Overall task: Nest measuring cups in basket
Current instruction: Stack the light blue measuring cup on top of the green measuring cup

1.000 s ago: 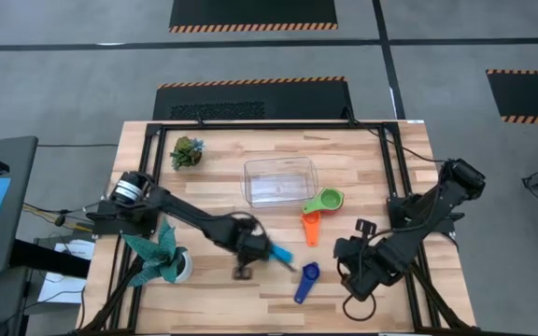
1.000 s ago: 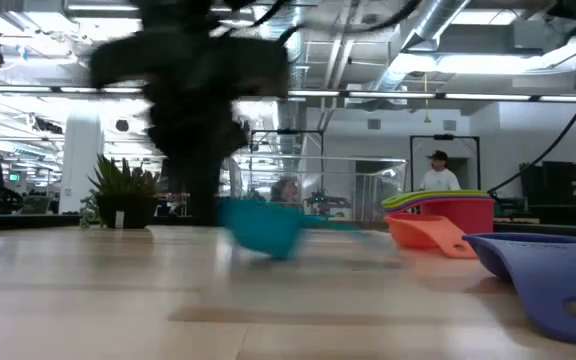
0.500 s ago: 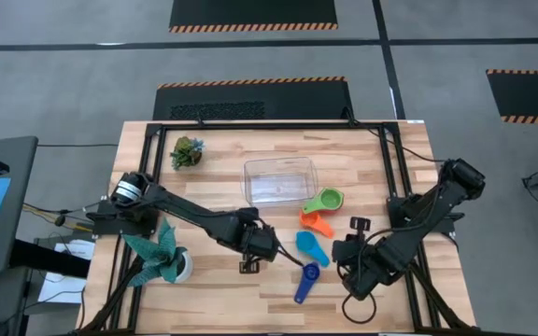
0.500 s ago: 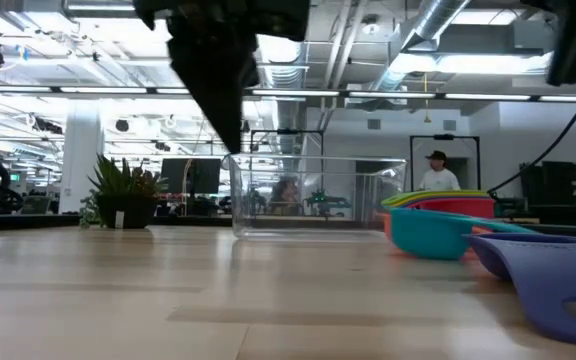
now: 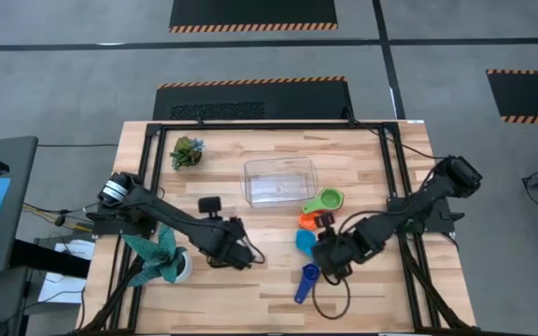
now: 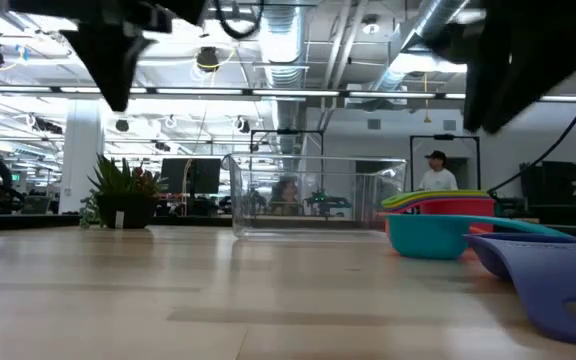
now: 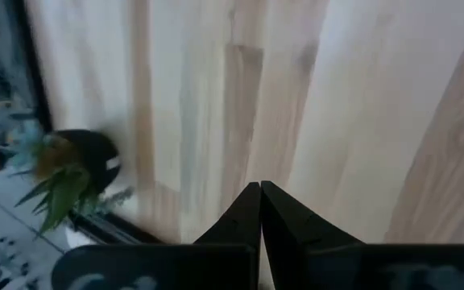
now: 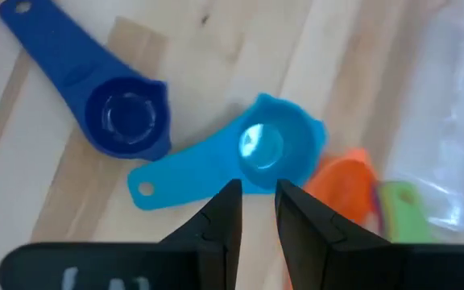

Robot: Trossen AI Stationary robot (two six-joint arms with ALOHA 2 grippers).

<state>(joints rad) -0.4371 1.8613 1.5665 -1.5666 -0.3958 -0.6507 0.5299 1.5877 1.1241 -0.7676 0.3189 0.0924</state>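
While right gripper (image 8: pixel 256 211) hovers, apparently over light blue cup (image 8: pixel 256 153).

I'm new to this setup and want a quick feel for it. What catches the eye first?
A bright cluster of measuring cups on the table's right side: the light blue cup, dark blue cup, orange cup and green cup. The right pincer hovers, slightly open, right over the light blue cup. The clear basket sits behind them.

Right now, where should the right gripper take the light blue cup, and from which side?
Probably by its flat handle, from above. The light blue cup lies upright, handle raised off the table at rim height, its end up against the dark blue cup; the right gripper hovers over it, slightly open.
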